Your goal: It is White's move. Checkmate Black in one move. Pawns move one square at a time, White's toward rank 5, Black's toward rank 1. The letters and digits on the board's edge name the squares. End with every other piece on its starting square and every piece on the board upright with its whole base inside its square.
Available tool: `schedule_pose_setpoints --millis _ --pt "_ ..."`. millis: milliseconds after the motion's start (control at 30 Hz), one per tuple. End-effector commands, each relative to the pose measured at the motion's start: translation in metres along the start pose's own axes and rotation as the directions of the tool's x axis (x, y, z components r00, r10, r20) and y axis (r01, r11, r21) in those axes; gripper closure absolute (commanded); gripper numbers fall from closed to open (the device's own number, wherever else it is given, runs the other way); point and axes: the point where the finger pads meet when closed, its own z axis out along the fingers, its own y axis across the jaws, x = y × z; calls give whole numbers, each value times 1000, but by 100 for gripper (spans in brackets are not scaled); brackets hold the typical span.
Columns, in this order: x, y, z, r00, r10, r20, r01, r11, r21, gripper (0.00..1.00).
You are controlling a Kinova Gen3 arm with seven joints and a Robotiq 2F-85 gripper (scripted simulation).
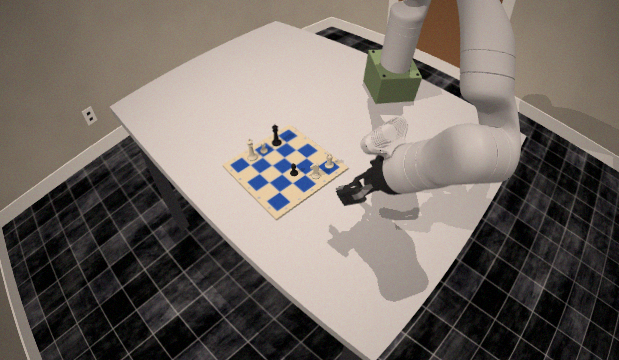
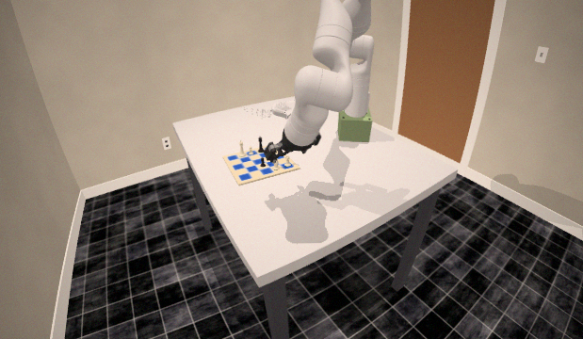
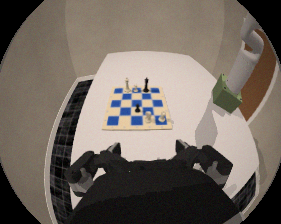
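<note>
The claw point(image 1: 350, 194) point(image 2: 270, 152) point(image 3: 148, 147) stands wide and empty beside the chessboard point(image 1: 277, 216) point(image 2: 240, 183) point(image 3: 136, 128), probably so its fingers can straddle a white piece ahead.

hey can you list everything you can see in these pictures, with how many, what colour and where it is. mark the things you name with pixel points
table point(image 1: 189, 100) point(image 2: 366, 188) point(image 3: 156, 65): one, white, mid-room
chessboard point(image 1: 276, 216) point(image 2: 240, 183) point(image 3: 111, 128): one, blue and cream, on the table
dark pieces: two, black, on the board
light pieces: four, off-white, on the board
door point(image 2: 444, 71): one, brown, back wall
wall outlet point(image 1: 89, 116) point(image 2: 166, 143): one, white, low on the wall
base block point(image 1: 396, 92) point(image 2: 354, 131) point(image 3: 225, 97): one, green, under the arm
arm point(image 1: 449, 155) point(image 2: 319, 89): one, pale grey, over the table
pincer point(image 1: 350, 193) point(image 2: 270, 152) point(image 3: 148, 147): one, black, arm's end, open
</note>
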Motion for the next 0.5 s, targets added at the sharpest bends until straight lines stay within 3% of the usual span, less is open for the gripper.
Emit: schedule_pose_setpoints --millis 0,100,267,467 --pt "11 1 9 997 36 64 -33 998 -45 0" --pt "14 3 12 995 51 88 -46 997 -62 0" --pt "31 12 30 958 172 231 -136 977 -165 0" --pt "58 20 44 832 392 393 -291 911 -294 0"
